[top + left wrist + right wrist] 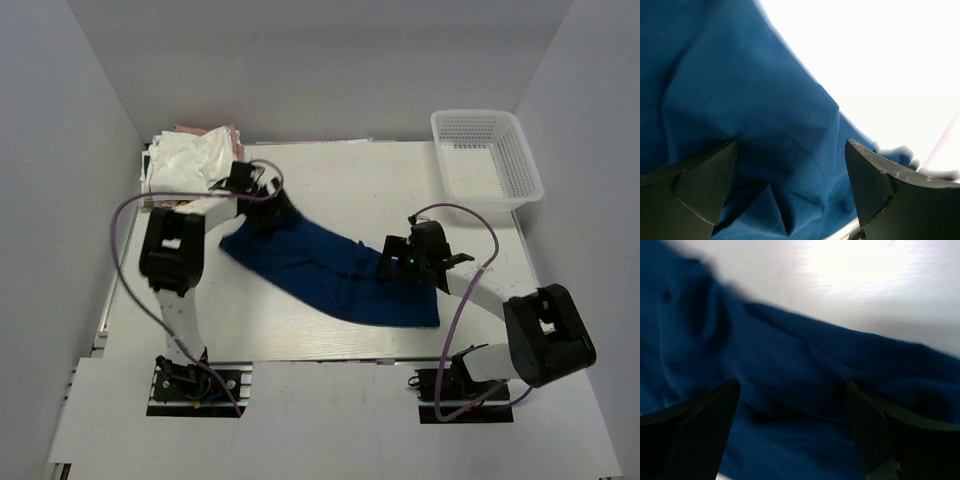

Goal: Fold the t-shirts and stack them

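The navy blue t-shirt (335,275) lies crumpled in a diagonal strip across the middle of the table, its print hidden. My left gripper (262,205) is low over the shirt's far left end. In the left wrist view it (790,170) is open, with folds of the blue cloth (755,115) between the spread fingers. My right gripper (392,262) is low over the shirt's right part. In the right wrist view it (792,410) is open too, with dark blue cloth (790,375) between the fingers. A heap of white t-shirts (188,160) with a pink one (195,129) under it sits at the back left corner.
A white plastic mesh basket (487,158) stands at the back right corner of the table (360,190). Grey walls close in the left, back and right sides. Purple cables loop off both arms.
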Controlling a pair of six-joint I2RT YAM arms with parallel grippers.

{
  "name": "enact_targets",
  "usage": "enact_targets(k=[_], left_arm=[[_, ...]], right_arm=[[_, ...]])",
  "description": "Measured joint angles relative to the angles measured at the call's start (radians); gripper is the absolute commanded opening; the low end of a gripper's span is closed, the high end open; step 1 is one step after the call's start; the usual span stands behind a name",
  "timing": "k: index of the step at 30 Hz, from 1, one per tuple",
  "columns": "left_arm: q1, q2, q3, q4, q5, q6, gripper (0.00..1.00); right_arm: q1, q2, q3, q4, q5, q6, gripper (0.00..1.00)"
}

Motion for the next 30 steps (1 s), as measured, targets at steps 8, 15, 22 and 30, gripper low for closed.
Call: enact_targets(k=[8, 15, 22, 30], left_arm=[[-0.092, 0.744, 1.127, -0.009, 0.027, 0.046, 1.0], [-0.116, 0.91, 1.268, 0.281, 0.063, -0.121, 1.0], [-0.116, 0.921, 1.213, 0.466, 0.057, -0.206, 1.0], [-0.116, 0.873, 1.159, 0.447, 0.059, -0.161, 1.0]], right_arm=[[0.206, -0.078, -0.01, -0.18, -0.136, -0.011, 0.9], [0.412, -0.078, -0.008, -0.228, -0.286, -0.083, 0.9], [0.531, -0.078, -0.004, -0.236, -0.333, -0.167, 0.9], [0.587, -0.15, 0.071, -0.33, -0.221, -0.166, 0.9]])
